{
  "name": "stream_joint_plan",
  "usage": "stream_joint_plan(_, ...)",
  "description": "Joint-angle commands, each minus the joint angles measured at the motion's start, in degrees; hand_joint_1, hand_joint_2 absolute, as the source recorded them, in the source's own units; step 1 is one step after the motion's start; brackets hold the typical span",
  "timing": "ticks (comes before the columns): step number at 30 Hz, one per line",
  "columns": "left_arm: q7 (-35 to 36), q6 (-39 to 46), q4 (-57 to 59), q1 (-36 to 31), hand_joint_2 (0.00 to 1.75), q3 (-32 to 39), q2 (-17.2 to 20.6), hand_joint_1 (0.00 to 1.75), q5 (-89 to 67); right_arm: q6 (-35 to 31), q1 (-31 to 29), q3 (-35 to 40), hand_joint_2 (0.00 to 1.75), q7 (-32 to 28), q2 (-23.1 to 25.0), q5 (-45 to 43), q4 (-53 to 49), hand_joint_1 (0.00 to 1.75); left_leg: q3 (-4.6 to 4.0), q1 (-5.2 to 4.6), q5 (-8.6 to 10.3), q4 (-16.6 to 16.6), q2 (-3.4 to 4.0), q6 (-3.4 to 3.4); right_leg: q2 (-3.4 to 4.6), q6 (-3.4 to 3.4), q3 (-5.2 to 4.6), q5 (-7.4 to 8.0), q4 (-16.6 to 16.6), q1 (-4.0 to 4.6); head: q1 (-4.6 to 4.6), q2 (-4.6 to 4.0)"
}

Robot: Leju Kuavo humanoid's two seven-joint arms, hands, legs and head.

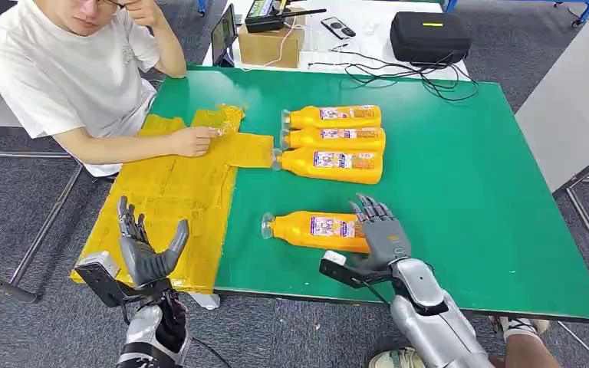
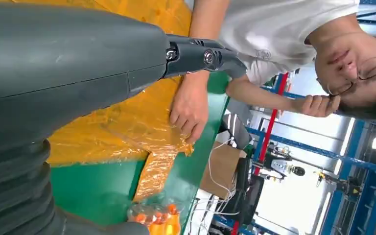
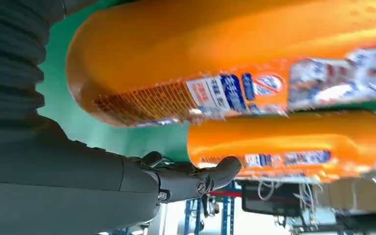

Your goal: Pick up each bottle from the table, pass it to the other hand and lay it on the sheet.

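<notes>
Bottles — we count four, glossy orange plastic, the nearest (image 1: 314, 229) beside our spread, empty right hand (image 1: 380, 230); left hand (image 1: 147, 249) spread, empty over the crinkly yellow sheet (image 1: 169, 192).

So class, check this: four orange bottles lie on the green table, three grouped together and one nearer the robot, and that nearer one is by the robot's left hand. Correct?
Not quite. The head view shows the nearer bottle by the right hand, whose fingers reach its base. The left hand hovers open over the yellow sheet. The other three bottles do lie grouped on the green table.
</notes>
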Motion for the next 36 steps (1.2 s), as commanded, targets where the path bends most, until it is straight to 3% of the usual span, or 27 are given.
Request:
stream_joint_plan(1, 0.3, -0.3, 2.4, -2.1, 1.75, 2.5, 0.1, 0.00, 0.3, 9.9, -7.8, 2.2, 1.75, 3.9, -1.3, 1.9, 12.7, 0.00, 0.23, 0.01, -0.08, 0.0, 0.07, -0.03, 0.03, -0.10, 0.23, -0.06, 0.0, 0.03, 0.00, 0.00)
stream_joint_plan(2, 0.3, -0.5, 2.7, -2.3, 1.75, 2.9, 0.1, 0.00, 0.6, 12.5, -8.6, 2.9, 1.75, 4.7, -2.5, 2.6, 14.0, 0.00, 0.21, 0.01, -0.07, 0.0, 0.09, -0.03, 0.06, -0.09, 0.20, -0.04, 0.0, 0.02, 0.02, 0.00)
stream_joint_plan(15, 0.3, -1.0, 3.4, -2.8, 1.75, 2.4, 0.0, 0.00, -0.3, 13.8, -9.8, 1.1, 1.75, 3.3, -2.0, -1.4, 18.7, 0.00, 0.49, 0.04, 0.00, -0.1, -0.08, -0.02, -0.13, -0.08, 0.51, -0.01, -0.1, 0.05, 0.02, 0.00)
stream_joint_plan(16, 0.3, -1.0, 3.7, -3.0, 1.75, 2.2, -0.1, 0.00, -0.3, 14.2, -10.3, 0.7, 1.75, 3.1, -2.0, -1.9, 19.3, 0.40, 0.51, 0.00, 0.00, 0.0, -0.05, -0.01, -0.09, -0.06, 0.49, -0.01, -0.1, 0.01, 0.02, 0.00)
stream_joint_plan(17, 0.3, -1.2, 4.3, -3.3, 1.75, 2.1, 0.0, 0.00, -0.1, 15.0, -11.7, 1.2, 1.75, 2.3, -1.6, -2.2, 22.0, 1.75, 0.58, 0.01, -0.01, 0.0, -0.06, -0.03, -0.11, -0.10, 0.57, -0.02, -0.1, 0.03, 0.00, 0.00)
stream_joint_plan(26, 0.3, -1.6, 5.5, -4.0, 1.75, 1.0, 0.0, 0.00, 0.0, 15.8, -13.9, -0.5, 1.75, -6.2, -0.3, -8.5, 27.6, 1.75, 0.60, 0.01, 0.08, -0.1, -0.04, 0.05, -0.10, -0.06, 0.60, 0.07, -0.1, 0.04, 0.00, 0.00)
stream_joint_plan(36, 0.3, -2.3, 5.4, -3.4, 1.75, 0.3, -0.1, 0.00, 0.0, 18.8, -12.3, -0.4, 1.75, -10.1, -0.5, -11.4, 30.2, 1.75, 0.78, 0.05, 0.04, -0.2, -0.09, 0.04, -0.17, -0.08, 0.80, 0.03, -0.2, 0.08, 0.02, 0.00)
